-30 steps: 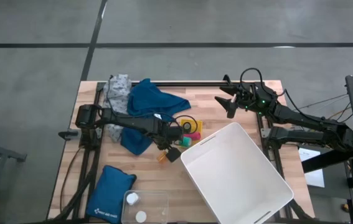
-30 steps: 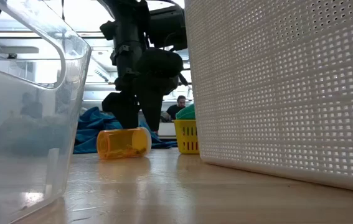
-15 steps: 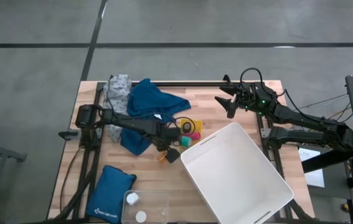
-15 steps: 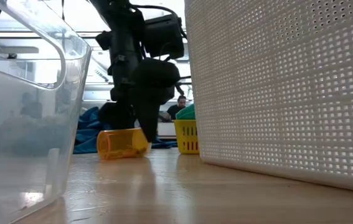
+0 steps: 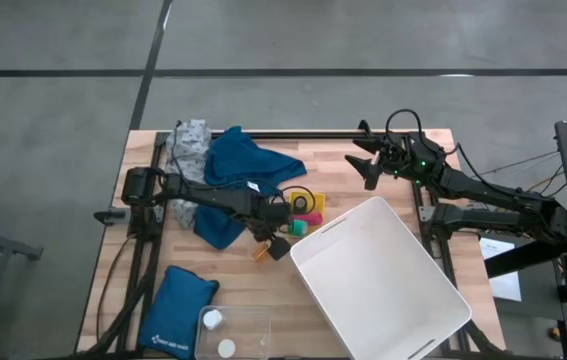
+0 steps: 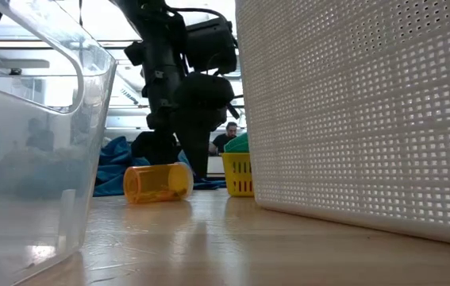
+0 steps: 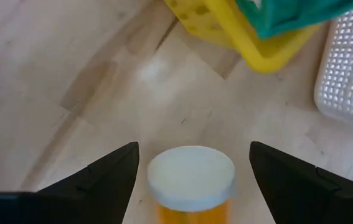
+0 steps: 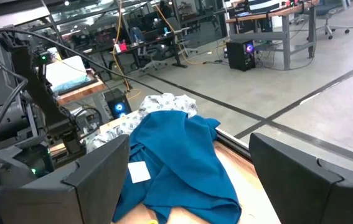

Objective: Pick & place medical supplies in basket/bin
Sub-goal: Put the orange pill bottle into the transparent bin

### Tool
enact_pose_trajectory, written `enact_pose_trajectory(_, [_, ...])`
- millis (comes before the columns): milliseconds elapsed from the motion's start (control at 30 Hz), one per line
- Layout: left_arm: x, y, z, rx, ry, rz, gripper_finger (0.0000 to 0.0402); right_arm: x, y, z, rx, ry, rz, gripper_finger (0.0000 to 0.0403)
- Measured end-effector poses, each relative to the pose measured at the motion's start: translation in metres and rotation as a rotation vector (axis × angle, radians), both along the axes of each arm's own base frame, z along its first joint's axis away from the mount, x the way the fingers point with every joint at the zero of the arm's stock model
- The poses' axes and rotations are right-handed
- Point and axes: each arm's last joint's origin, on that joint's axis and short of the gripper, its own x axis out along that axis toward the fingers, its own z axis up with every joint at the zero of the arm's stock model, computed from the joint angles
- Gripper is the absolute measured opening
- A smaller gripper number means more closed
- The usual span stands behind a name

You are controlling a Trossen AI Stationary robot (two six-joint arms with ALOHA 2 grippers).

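Two dark fingers of the left gripper stand wide, straddling the white-capped orange pill bottle lying on its side between them. Advise closing squarely on the body, then lifting.

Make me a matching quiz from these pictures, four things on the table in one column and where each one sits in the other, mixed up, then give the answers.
Things:
1. orange pill bottle
2. white basket
3. blue pouch
4. grey dotted cloth

Places:
A. far left corner of the table, beside the blue cloth
B. near left corner, next to the clear bin
C. lying on its side between the open fingers of the left gripper
D. right half of the table, set at an angle

Pairs: 1-C, 2-D, 3-B, 4-A
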Motion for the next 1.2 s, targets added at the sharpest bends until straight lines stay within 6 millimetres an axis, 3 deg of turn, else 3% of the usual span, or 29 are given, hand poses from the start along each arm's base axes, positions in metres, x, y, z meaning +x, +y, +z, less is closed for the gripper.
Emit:
enact_pose_trajectory(200, [-0.0001, 0.0005, -0.0001, 0.004, 0.000, 0.000, 0.0301, 0.0000, 0.0000, 0.0000, 0.000, 0.000, 0.000, 0.0325])
enact_pose_trajectory(1200, [-0.0008, -0.0015, -0.0003, -0.041, 0.007, -0.008, 0.0181, 0.0002, -0.0001, -0.0002, 0.001, 0.001, 0.000, 0.0325])
